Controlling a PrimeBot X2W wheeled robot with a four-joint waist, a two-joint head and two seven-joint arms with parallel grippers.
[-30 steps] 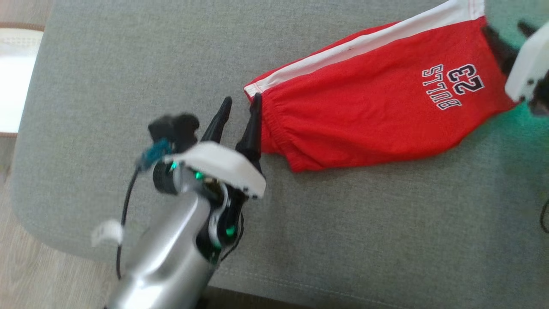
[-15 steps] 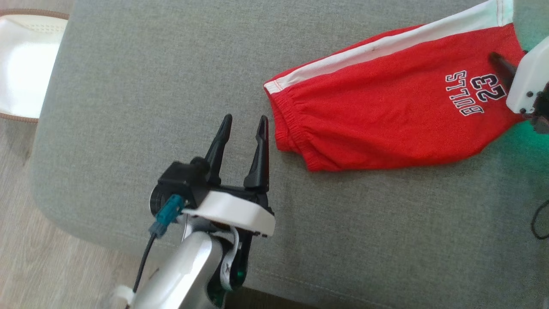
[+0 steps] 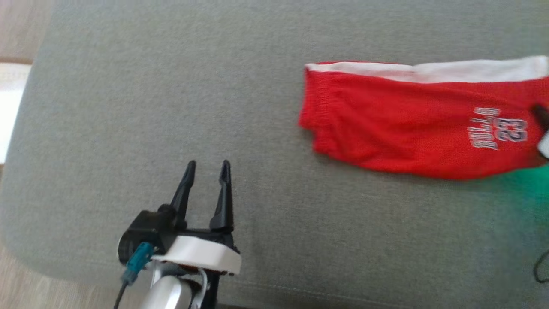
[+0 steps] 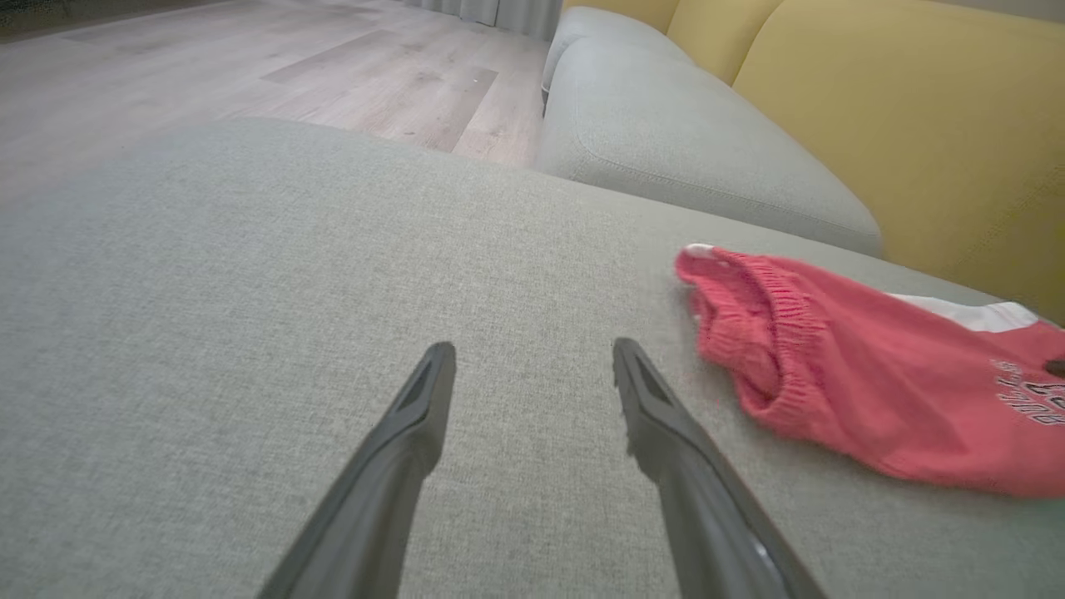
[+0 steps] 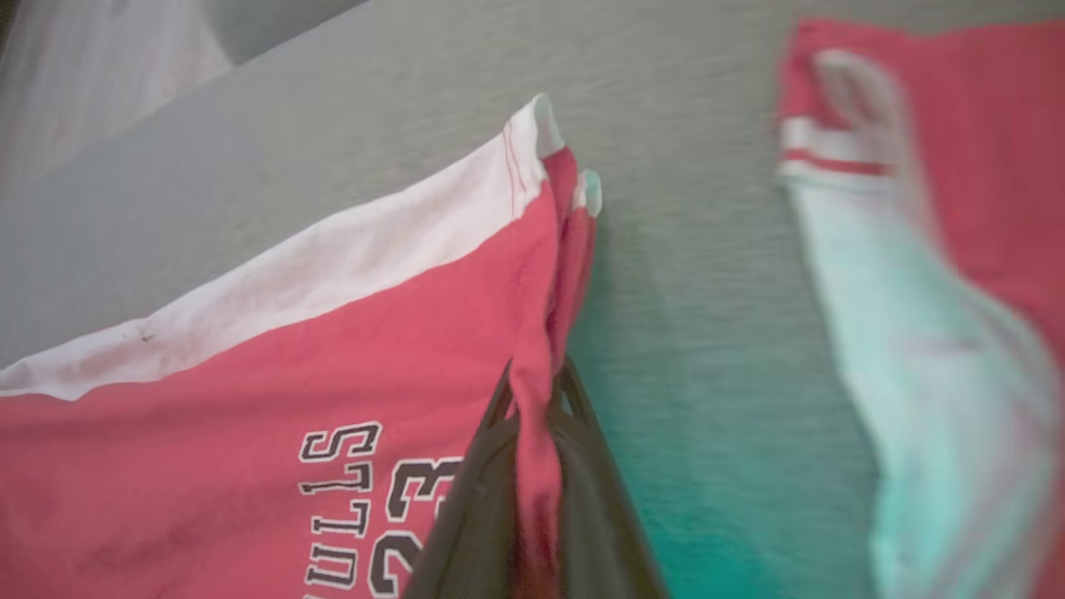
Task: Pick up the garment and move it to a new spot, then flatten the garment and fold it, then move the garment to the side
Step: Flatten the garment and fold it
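Note:
The garment point(image 3: 407, 124) is a pair of red shorts with a white side stripe and "BULLS 23" print, folded lengthwise on the grey cushion point(image 3: 171, 86). Its elastic waistband points left. My left gripper point(image 3: 207, 164) stands open over bare cushion, well clear of the waistband and down-left of it. The left wrist view has the open left gripper point(image 4: 532, 353) with the garment point(image 4: 849, 391) off to the right. My right gripper point(image 5: 537, 378) is shut on the leg hem of the garment point(image 5: 291, 349). In the head view the right gripper point(image 3: 541, 116) sits at the right edge.
A second red-and-white cloth point(image 5: 915, 208) lies blurred to the right in the right wrist view. Yellow backrest point(image 4: 899, 125) and another grey cushion point(image 4: 682, 141) lie beyond. Wooden floor point(image 4: 250, 58) borders the cushion's left and front edges. A black cable point(image 3: 542, 266) hangs at lower right.
My left gripper has drawn back from the waistband corner toward the cushion's front edge. The garment has swung level and slid right with the right gripper. The head view has also shifted.

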